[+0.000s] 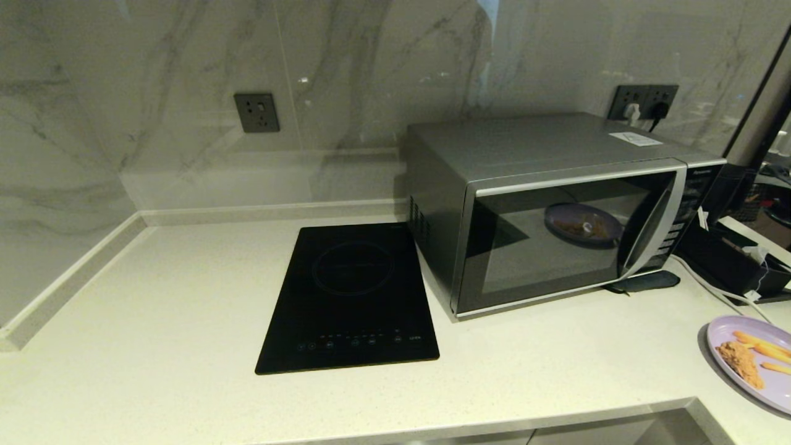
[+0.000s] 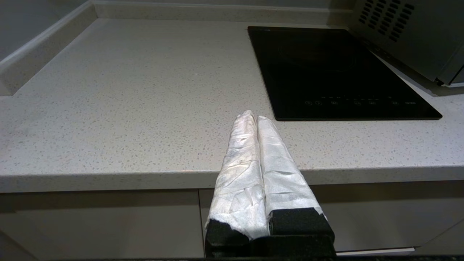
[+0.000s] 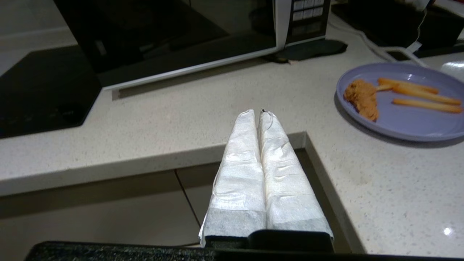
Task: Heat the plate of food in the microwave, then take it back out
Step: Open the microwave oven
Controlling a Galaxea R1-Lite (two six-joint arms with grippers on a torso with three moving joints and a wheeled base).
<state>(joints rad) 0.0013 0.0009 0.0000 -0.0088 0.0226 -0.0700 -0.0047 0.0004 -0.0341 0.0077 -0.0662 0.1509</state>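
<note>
Right wrist view gives me the right gripper point(image 3: 256, 112) clenched on nothing at the counter point(image 3: 203, 112) edge. I see the plate of food point(image 3: 406, 119) at two o'clock, holding a fried piece and fries. Farther, at eleven o'clock, the microwave point(image 3: 174, 47) door is closed. Left gripper point(image 2: 254, 117) is clenched too.

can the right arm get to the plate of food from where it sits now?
Probably yes. The plate of food lies in the open on the counter beside the right gripper, nothing standing between them; jaws are shut, so they'd need opening first.
</note>
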